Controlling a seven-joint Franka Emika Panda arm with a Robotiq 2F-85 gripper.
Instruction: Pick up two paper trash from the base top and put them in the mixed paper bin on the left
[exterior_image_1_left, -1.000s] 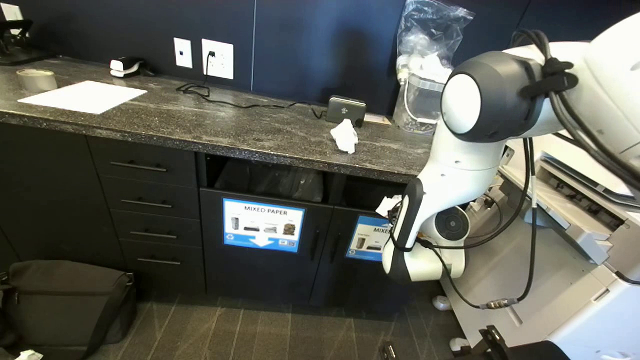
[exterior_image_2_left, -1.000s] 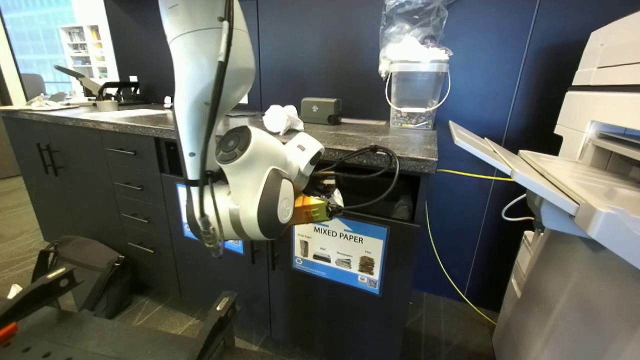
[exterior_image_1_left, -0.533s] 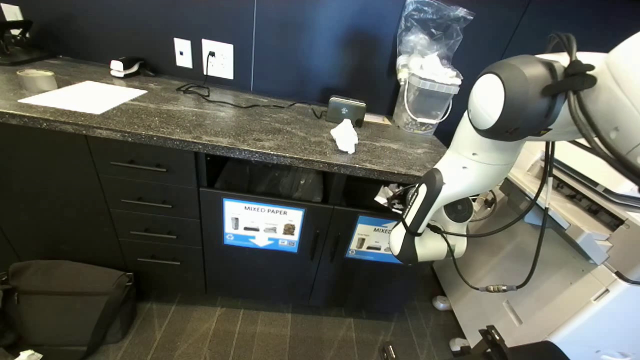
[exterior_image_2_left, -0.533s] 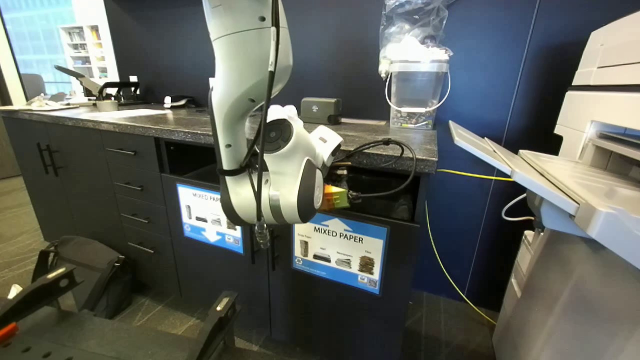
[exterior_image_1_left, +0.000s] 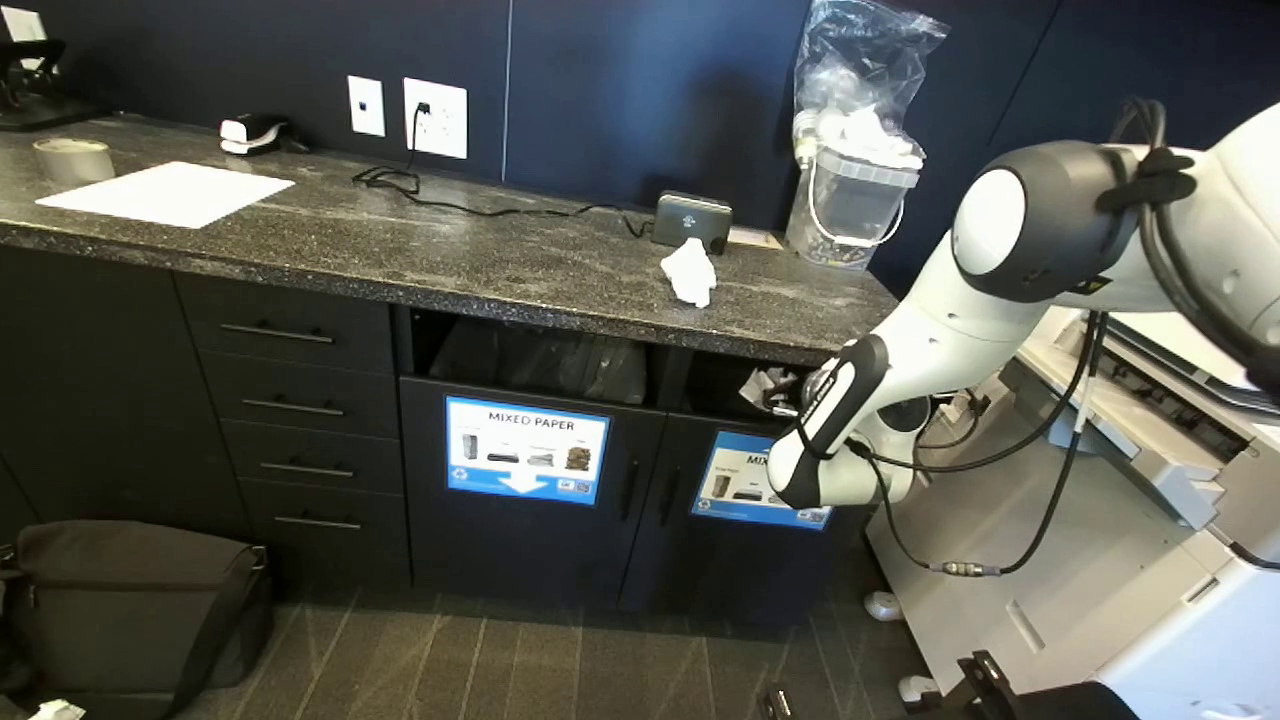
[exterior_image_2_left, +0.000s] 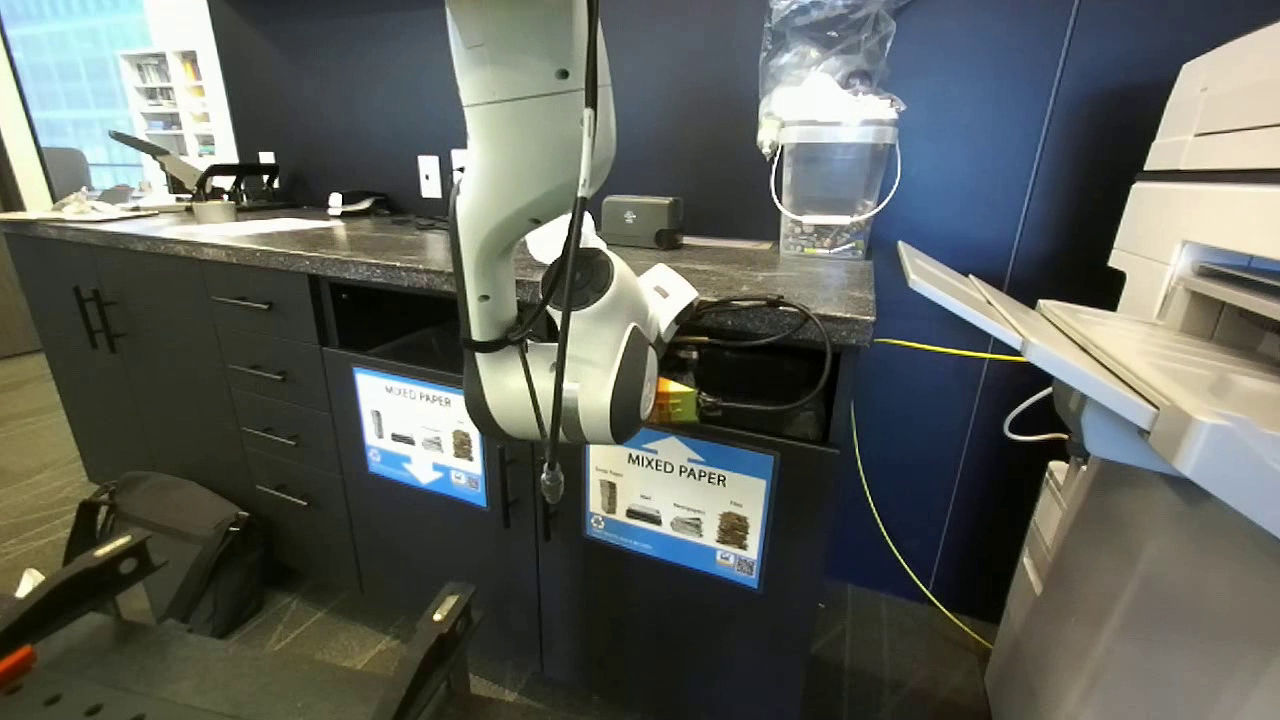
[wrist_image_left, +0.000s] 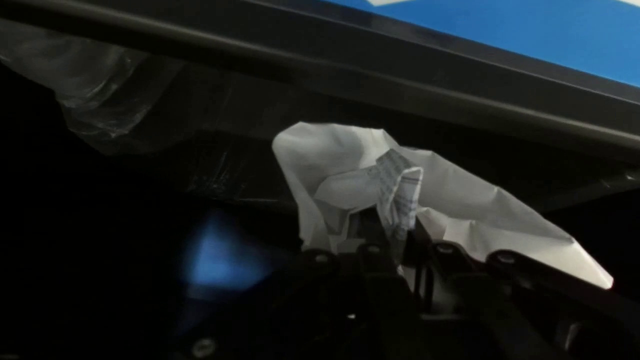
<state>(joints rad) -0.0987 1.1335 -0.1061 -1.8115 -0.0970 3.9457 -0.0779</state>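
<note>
Wad (wrist_image_left: 440, 182) deeper, markings (wrist_image_left: 393, 172) wrist-view only

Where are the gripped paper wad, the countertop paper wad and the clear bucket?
Gripped paper wad (wrist_image_left: 445, 190), wrist view: middle.
Countertop paper wad (exterior_image_1_left: 690, 273), in an exterior view: middle.
Clear bucket (exterior_image_2_left: 835, 175), in an exterior view: front wall.

White sheet (exterior_image_1_left: 165, 193) — lying flat, clear bucket (exterior_image_2_left: 835, 172), dark bag (exterior_image_1_left: 135, 610)

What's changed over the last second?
The gripper moved slightly up and farther into the opening over the right-hand mixed paper sign, taking its crumpled paper along; nothing was let go. In an exterior view, the arm swung right. Unchanged: the other wad on the countertop, the flat sheet, the bucket.
</note>
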